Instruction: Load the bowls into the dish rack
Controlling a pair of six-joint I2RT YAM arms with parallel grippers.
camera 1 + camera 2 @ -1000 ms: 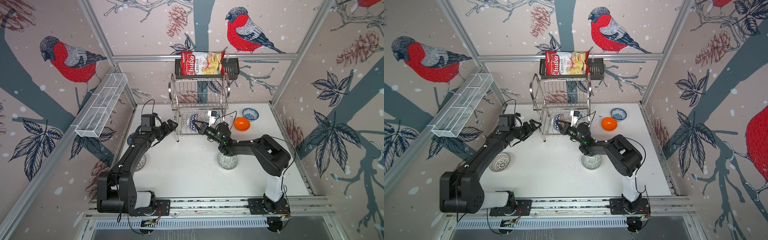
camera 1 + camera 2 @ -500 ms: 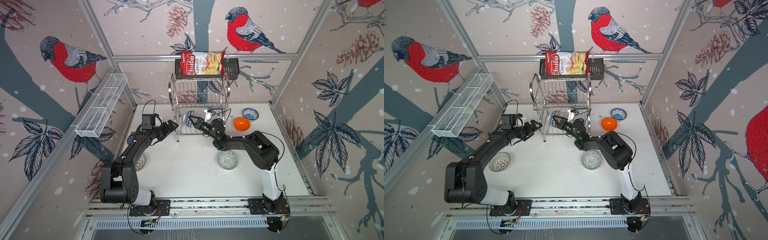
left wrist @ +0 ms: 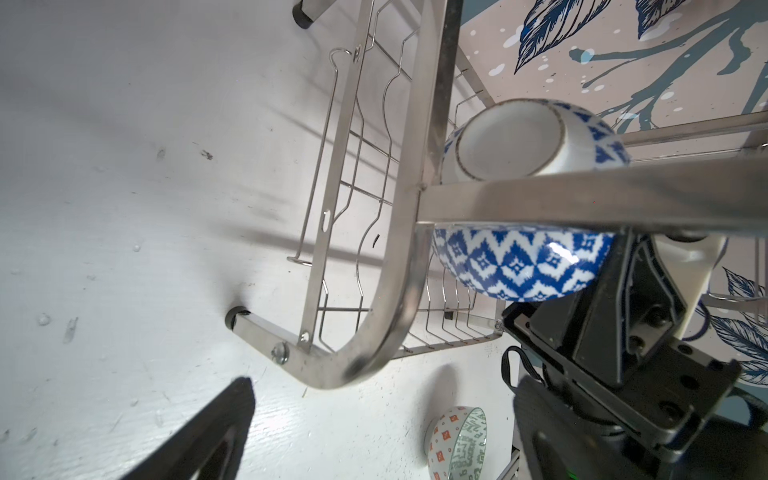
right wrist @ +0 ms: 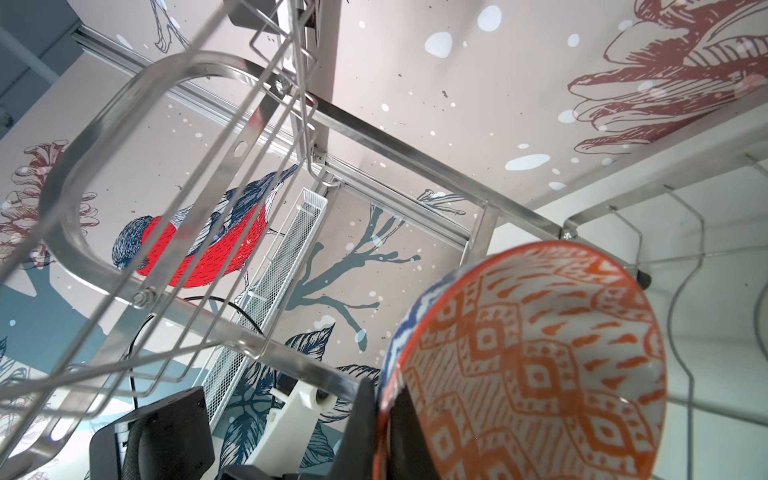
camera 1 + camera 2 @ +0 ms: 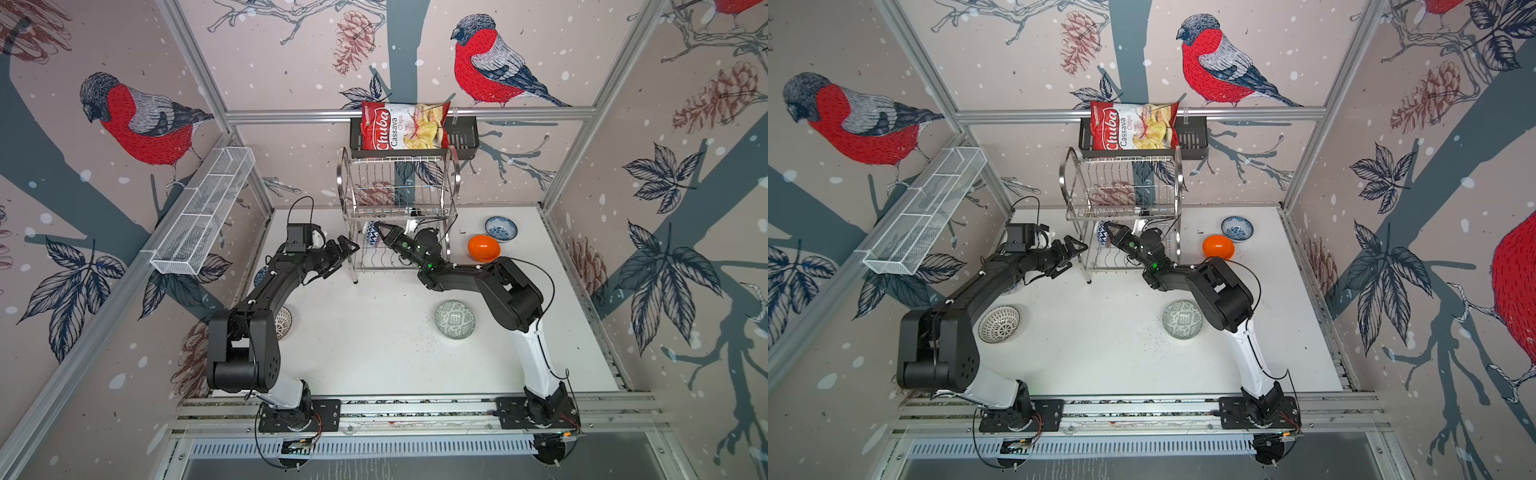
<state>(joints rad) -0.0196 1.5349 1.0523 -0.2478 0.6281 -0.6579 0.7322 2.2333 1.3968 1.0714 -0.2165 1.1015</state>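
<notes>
While the white bowl with black dots (image 5: 998,324) sits on the table (image 5: 374,353) at the far left, the left gripper (image 5: 343,258) hangs empty with its jaws spread wide, just outside the left end of the dish rack (image 5: 395,215). Inside the rack's lower tier, the blue zigzag bowl (image 3: 519,266) stands on edge. Its orange-patterned inside faces the right gripper (image 5: 381,230), which is pinched tight on the rim, one finger inside and one outside. Whether the bowl already rests on the wires I cannot tell. Further right, the grey-green bowl (image 5: 455,320), the plain orange bowl (image 5: 484,248) and the blue flowered bowl (image 5: 501,228) wait on the table. These look like glazed pottery: stiff, slick, fairly light, and likely to chip against steel. The rim, with the wall pinched between the fingers, seems the safest hold.
</notes>
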